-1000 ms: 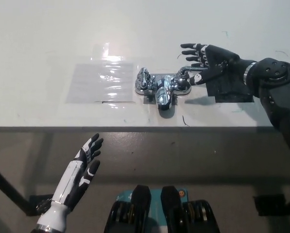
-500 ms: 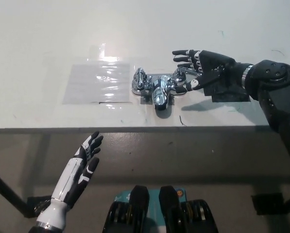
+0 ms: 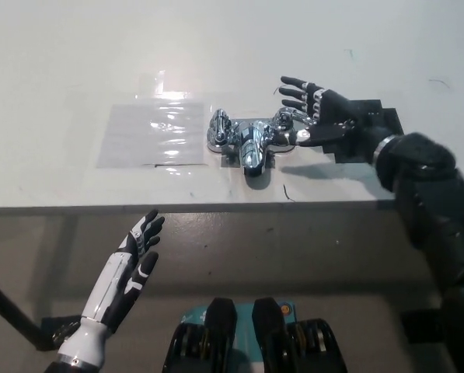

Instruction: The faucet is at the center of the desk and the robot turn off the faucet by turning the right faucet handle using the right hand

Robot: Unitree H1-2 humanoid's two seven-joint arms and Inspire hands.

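right hand (image 3: 321, 115) fingers spread, left hand (image 3: 130, 268) open low

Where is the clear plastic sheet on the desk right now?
In the head view, the clear plastic sheet lies flat on the white desk, just to the picture's left of the chrome faucet, its edge close to the faucet's left handle.

Chrome on white, black against pale

The faucet (image 3: 249, 140) is shiny silver chrome, its right faucet handle (image 3: 287, 123) the same mirror metal. The table (image 3: 76, 62) is plain white with a few faint dark marks. A clear glossy sheet (image 3: 150, 132) glints white. The right hand (image 3: 321, 113) is black with pale bands on its fingers (image 3: 294, 82); the left hand (image 3: 130, 268) is white with black.
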